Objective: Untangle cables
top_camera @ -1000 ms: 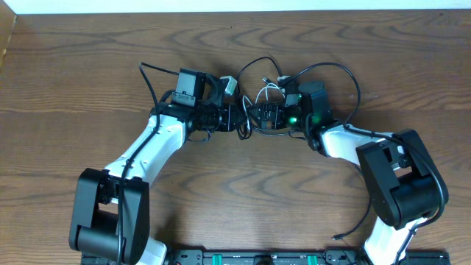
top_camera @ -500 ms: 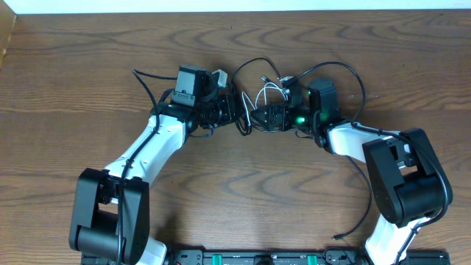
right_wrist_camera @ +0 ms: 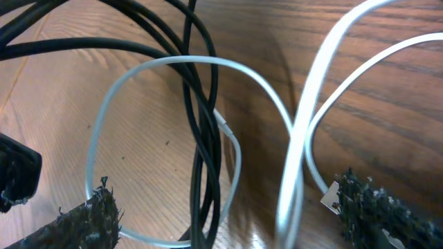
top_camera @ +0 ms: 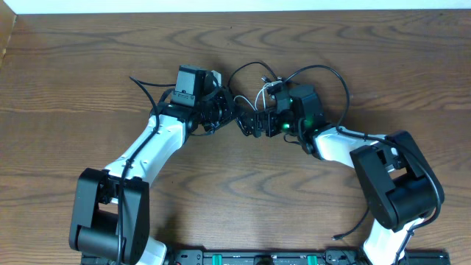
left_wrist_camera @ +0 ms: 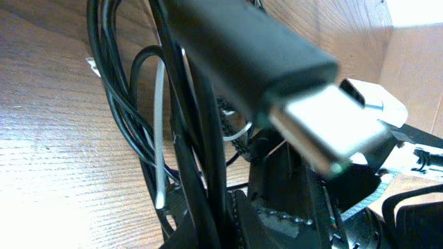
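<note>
thin blk + wht cables looped, metal plug, wood-grain table

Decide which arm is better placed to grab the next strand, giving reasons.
Right: the right gripper is open with the white cable looping between its fingers; the left gripper is shut on the black cables.

The cables look smooth and glossy, the wooden table probably matt.
</note>
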Action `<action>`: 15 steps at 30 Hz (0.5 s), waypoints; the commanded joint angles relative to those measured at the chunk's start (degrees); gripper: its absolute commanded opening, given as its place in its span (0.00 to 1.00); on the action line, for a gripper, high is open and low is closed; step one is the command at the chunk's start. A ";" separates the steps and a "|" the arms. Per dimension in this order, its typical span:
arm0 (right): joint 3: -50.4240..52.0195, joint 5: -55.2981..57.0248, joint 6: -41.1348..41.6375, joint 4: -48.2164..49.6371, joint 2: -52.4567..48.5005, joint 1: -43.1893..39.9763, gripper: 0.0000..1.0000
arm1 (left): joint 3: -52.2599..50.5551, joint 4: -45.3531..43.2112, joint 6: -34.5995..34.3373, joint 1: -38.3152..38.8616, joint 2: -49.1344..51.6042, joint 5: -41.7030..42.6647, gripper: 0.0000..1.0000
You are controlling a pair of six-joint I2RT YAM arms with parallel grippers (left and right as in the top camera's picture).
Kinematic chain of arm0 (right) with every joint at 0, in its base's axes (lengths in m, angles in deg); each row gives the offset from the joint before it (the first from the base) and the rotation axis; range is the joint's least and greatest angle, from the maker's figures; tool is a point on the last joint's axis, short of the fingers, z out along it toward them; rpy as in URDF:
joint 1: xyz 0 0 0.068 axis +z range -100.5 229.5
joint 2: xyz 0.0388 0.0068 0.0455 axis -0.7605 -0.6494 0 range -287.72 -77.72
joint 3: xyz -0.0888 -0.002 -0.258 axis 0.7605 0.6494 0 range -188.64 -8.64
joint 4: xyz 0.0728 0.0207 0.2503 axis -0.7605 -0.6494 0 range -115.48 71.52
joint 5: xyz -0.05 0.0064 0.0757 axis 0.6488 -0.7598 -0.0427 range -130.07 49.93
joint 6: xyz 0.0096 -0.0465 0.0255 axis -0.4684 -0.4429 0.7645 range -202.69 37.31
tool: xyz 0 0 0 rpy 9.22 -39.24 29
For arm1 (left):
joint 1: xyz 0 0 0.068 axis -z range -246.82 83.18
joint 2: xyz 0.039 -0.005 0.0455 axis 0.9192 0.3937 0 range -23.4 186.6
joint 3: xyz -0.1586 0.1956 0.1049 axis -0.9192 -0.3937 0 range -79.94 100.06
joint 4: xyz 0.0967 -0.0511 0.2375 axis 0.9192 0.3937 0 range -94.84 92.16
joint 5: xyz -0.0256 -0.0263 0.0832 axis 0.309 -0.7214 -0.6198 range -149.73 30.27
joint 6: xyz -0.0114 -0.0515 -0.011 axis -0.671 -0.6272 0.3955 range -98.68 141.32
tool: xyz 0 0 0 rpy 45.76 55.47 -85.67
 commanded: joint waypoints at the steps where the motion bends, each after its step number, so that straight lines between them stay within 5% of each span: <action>1: -0.70 -2.84 -0.94 0.11 -0.66 -2.19 0.99 | 0.72 -0.13 -0.55 -0.15 -0.81 -2.58 0.07; 8: -0.70 -18.80 -5.29 0.07 -0.66 -6.78 0.99 | 0.72 -1.11 -3.80 -0.52 -0.81 -2.75 0.08; 15: -0.70 -15.87 -8.72 -0.15 -0.66 -4.90 0.99 | 0.72 -3.56 -14.91 -0.52 -0.81 -0.46 0.07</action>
